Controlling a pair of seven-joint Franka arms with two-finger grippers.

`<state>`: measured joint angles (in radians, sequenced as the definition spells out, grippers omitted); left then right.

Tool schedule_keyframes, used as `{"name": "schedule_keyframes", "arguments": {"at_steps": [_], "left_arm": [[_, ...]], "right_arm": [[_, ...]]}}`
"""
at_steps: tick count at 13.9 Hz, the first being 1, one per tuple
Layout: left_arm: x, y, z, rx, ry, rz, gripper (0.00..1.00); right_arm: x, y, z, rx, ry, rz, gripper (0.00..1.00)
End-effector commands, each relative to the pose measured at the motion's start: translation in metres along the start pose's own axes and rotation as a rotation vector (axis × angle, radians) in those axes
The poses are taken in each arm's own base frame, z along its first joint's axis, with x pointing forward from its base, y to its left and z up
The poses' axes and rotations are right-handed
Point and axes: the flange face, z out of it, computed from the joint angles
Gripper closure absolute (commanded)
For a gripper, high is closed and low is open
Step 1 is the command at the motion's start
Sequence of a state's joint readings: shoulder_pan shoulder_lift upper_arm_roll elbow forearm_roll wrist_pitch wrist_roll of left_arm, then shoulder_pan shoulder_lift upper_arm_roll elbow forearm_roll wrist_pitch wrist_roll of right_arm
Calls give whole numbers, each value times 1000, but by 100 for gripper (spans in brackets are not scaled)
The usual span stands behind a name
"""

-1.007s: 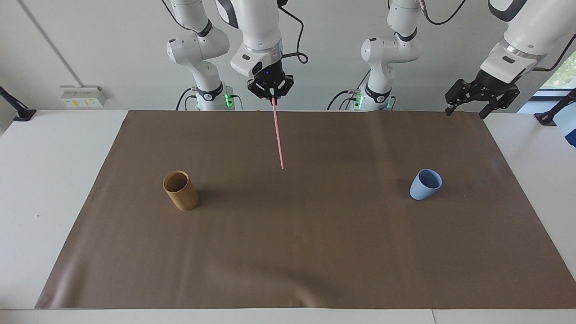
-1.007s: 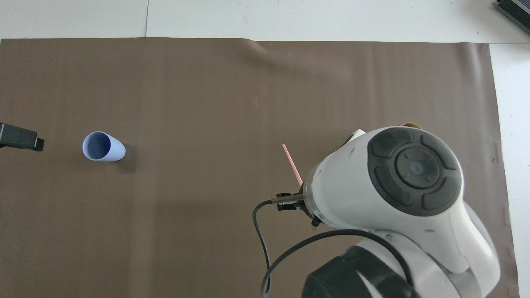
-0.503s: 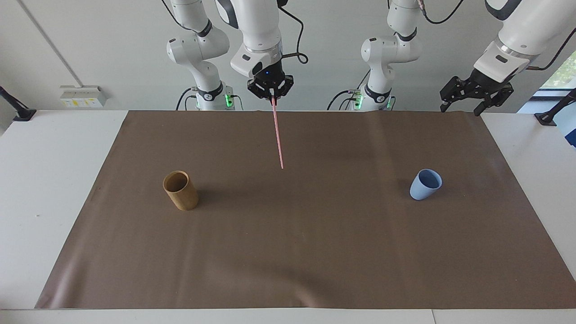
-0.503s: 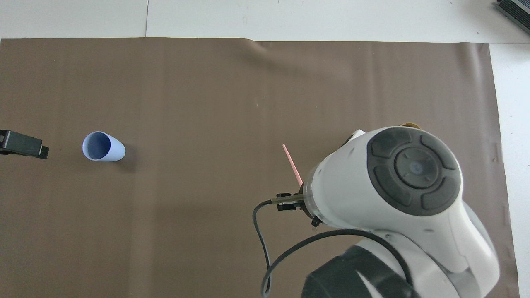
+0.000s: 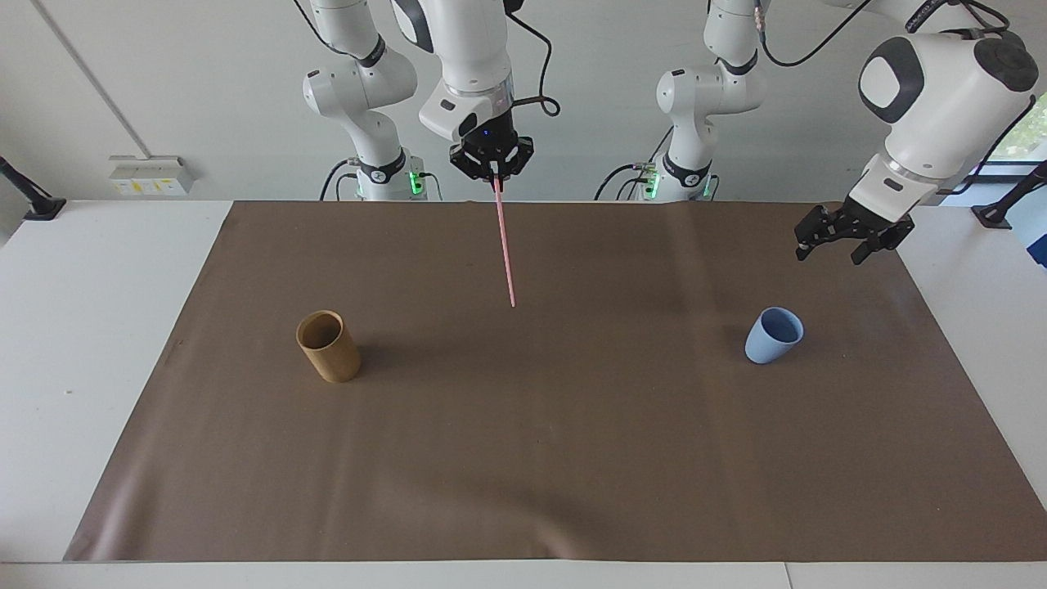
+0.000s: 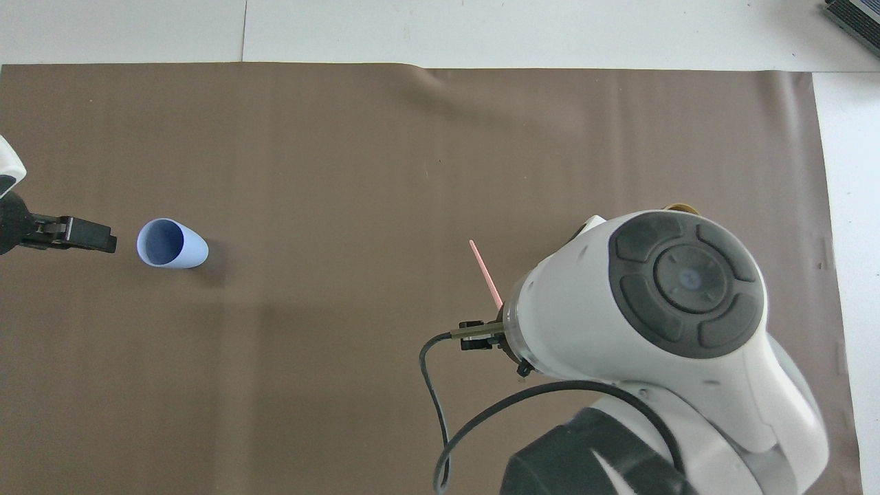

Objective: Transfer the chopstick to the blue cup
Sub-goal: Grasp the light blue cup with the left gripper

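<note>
Pink chopstick [image 5: 505, 245] hangs from the right gripper [image 5: 493, 169], clenched on its top end above the brown mat [image 5: 572, 458]. The left gripper [image 5: 847, 243] hovers with jaws spread, near the blue cup [image 5: 772, 335] standing below it. No writing is legible.

Both views are bright and evenly lit by soft, diffuse light. Shadows on the brown mat [image 5: 572, 458] are faint and blurred: a small one beside the tan cup [image 5: 328, 346], another by the blue cup [image 5: 773, 335]. Daylight shows at a window [image 5: 1018, 131] at the facing view's edge. Focus is sharp throughout, with no glare.
</note>
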<state>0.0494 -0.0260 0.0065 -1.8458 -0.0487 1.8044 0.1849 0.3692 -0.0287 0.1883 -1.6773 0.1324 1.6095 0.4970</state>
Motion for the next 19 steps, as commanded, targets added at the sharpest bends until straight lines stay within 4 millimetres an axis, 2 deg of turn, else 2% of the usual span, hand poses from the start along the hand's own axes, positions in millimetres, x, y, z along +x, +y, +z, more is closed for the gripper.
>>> {"name": "schedule_keyframes", "arguments": {"at_steps": [1, 4, 5, 9, 12, 13, 14, 16, 17, 19], "left_arm": [[-5, -23, 45, -5, 19, 15, 0], [11, -39, 103, -2, 27, 35, 0], [13, -46, 115, -5, 29, 26, 0], [24, -41, 149, -15, 84, 7, 0], [18, -36, 158, -48, 72, -18, 0], [16, -33, 161, -51, 64, -25, 11], [16, -26, 163, -53, 56, -22, 32], [17, -17, 163, -55, 50, -30, 83], [16, -17, 164, -56, 47, -36, 100], [15, -19, 164, -58, 41, -39, 100]], "right_arm": [[-1, 1, 2, 18, -12, -1, 100], [-1, 1, 2, 18, -12, -1, 100], [-1, 1, 2, 18, -12, -1, 100], [-1, 1, 2, 18, -12, -1, 100], [-1, 1, 2, 18, -12, -1, 100], [-1, 1, 2, 18, -12, -1, 100], [-1, 1, 2, 18, -12, -1, 100], [-1, 1, 2, 18, -12, -1, 100], [-1, 1, 2, 18, -12, -1, 100], [-1, 1, 2, 18, -12, -1, 100]]}}
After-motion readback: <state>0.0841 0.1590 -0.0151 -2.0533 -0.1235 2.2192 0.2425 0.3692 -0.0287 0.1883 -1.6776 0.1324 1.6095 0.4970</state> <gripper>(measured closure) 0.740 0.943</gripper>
